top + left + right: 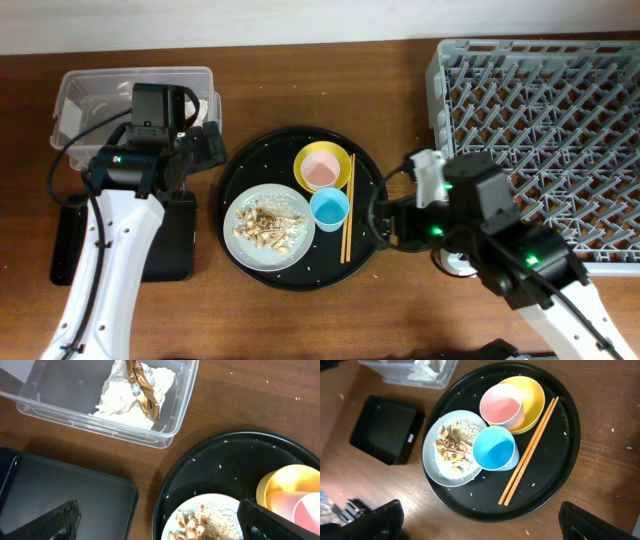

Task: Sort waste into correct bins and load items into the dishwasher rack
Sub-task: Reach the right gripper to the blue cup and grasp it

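Observation:
The crumpled white napkin (125,397) lies in the clear tub (85,95) with a brown wrapper on it. The shallow black tray (175,240) sits below the tub. On the round black tray (300,265), the grey plate (268,228) holds tan food scraps (451,447) and rice. The pink cup (320,170) sits in the yellow bowl (338,158), beside the blue cup (329,208) and the chopsticks (347,215). My left gripper (160,525) is open and empty over the gap between the two trays. My right gripper (485,527) is open and empty at the round tray's right rim.
The dishwasher rack (540,120) fills the right side, behind my right arm. A small white round thing (460,263) lies by the rack's front left corner. White rice grains are scattered on the round tray (470,495).

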Robot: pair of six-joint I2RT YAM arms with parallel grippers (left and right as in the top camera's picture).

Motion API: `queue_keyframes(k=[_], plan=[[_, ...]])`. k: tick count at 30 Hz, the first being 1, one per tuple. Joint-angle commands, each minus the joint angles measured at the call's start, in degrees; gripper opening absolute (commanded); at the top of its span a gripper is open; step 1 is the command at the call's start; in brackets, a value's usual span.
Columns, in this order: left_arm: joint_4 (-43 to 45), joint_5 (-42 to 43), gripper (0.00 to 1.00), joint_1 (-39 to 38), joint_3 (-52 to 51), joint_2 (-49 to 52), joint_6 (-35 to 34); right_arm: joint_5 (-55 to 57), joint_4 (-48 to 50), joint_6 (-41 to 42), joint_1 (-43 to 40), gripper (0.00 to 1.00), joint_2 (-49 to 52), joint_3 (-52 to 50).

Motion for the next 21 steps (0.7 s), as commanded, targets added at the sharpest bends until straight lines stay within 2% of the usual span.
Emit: queue_keyframes(k=[1, 4, 9, 15, 17, 19, 21], plan=[[-0.11, -0.42, 0.99, 0.24, -0.15, -0.63, 0.68, 17.53, -2.49, 0.13, 11.47, 0.98, 8.39, 5.42], [-0.11, -0.42, 0.99, 0.24, -0.15, -0.63, 0.68, 19.28, -1.64, -0.17, 15.96, 0.98, 18.53, 6.38], [-0.11, -0.42, 0.99, 0.17, -0.15, -0.63, 0.68, 19.10, -9.66, -5.33, 18.21, 0.98, 34.93, 21.44], [-0.11, -0.42, 0.99, 0.20, -0.15, -0.63, 0.68, 18.58, -5.73, -5.09, 18.82, 0.99, 44.11, 21.88], [-0.11, -0.42, 0.99, 0.20, -0.15, -0.63, 0.68, 14.84, -3.17, -5.09, 18.86, 0.81, 45.62, 21.86], [-0.13, -0.42, 0.99, 0.20, -0.15, -0.63, 0.68, 14.73, -2.05, -5.09, 18.86, 0.73, 46.47, 21.86], [-0.11, -0.42, 0.99, 0.20, -0.15, -0.63, 0.68, 14.73, -1.95, -5.09, 18.86, 0.68, 48.54, 21.81]])
